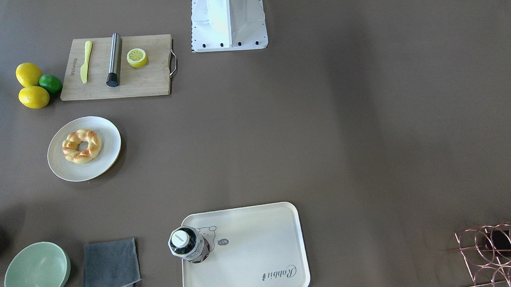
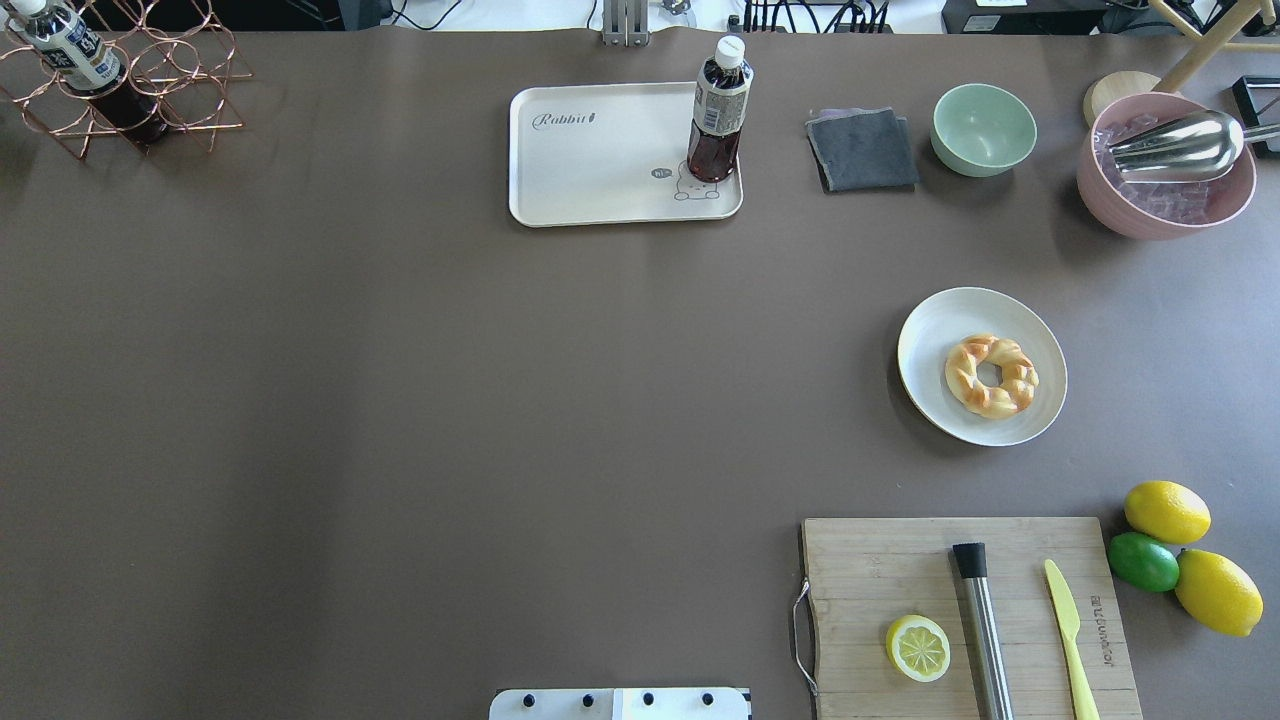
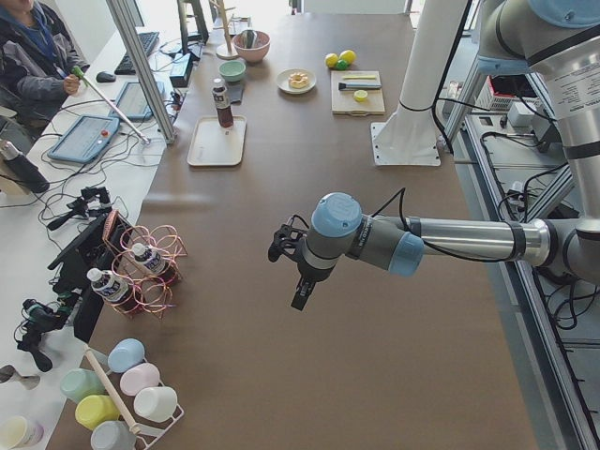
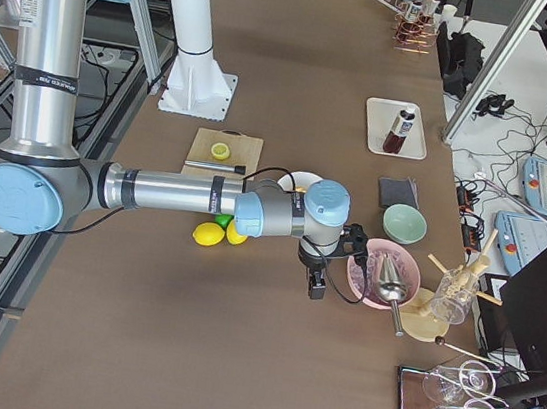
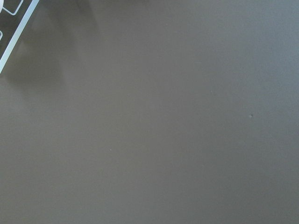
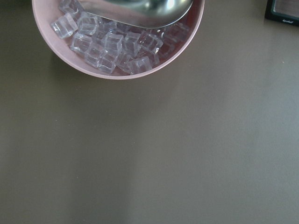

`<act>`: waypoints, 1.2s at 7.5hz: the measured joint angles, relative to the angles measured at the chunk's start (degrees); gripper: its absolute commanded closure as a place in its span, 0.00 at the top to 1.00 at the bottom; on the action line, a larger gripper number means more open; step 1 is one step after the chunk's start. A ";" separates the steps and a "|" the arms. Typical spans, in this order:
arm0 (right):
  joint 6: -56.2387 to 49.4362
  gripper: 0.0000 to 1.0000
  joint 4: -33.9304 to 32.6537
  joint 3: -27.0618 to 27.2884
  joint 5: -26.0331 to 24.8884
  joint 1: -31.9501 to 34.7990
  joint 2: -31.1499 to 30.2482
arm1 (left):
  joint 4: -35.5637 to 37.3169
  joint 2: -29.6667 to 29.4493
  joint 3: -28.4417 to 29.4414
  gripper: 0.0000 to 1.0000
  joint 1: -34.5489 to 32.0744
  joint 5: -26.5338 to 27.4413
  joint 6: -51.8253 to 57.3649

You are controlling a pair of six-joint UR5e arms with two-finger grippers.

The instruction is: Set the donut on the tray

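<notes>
The golden-brown twisted donut [image 1: 82, 146] lies on a round off-white plate [image 1: 106, 130]; it also shows in the overhead view [image 2: 991, 375]. The cream tray [image 1: 260, 242] with "Rabbit" script [image 2: 600, 165] holds an upright dark drink bottle [image 2: 716, 120] at one end. My left gripper [image 3: 299, 298] shows only in the left side view, above bare table far from both; it is open. My right gripper [image 4: 316, 288] shows in the right side view, beside the pink bowl; it is open.
A wooden cutting board [image 2: 880, 570] carries a lemon half [image 2: 918, 647], a steel muddler and a yellow knife. Lemons and a lime [image 2: 1144, 561] lie beside it. A green bowl [image 2: 984, 128], grey cloth [image 2: 862, 150], pink ice bowl [image 6: 117, 70] and copper bottle rack [image 2: 150, 100] line the far edge.
</notes>
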 measured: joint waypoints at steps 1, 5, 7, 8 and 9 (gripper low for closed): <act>1.40 0.99 0.25 0.07 0.53 -0.69 0.00 | 0.12 0.16 -0.09 0.97 -0.11 0.15 -0.06; 18.97 0.89 10.40 -0.26 0.57 -7.91 -0.12 | 0.36 0.55 0.27 0.97 -0.24 0.12 -0.17; 28.15 0.79 15.50 -0.41 -0.28 -12.81 -0.14 | 0.47 0.51 0.26 0.97 -0.24 0.08 -0.44; 32.58 0.75 18.26 -0.44 -1.03 -15.21 -0.12 | 0.49 0.45 0.32 0.97 -0.24 0.08 -0.51; 37.60 0.74 21.26 -0.49 -2.13 -18.06 0.08 | 0.49 0.34 0.49 0.97 -0.22 0.08 -0.54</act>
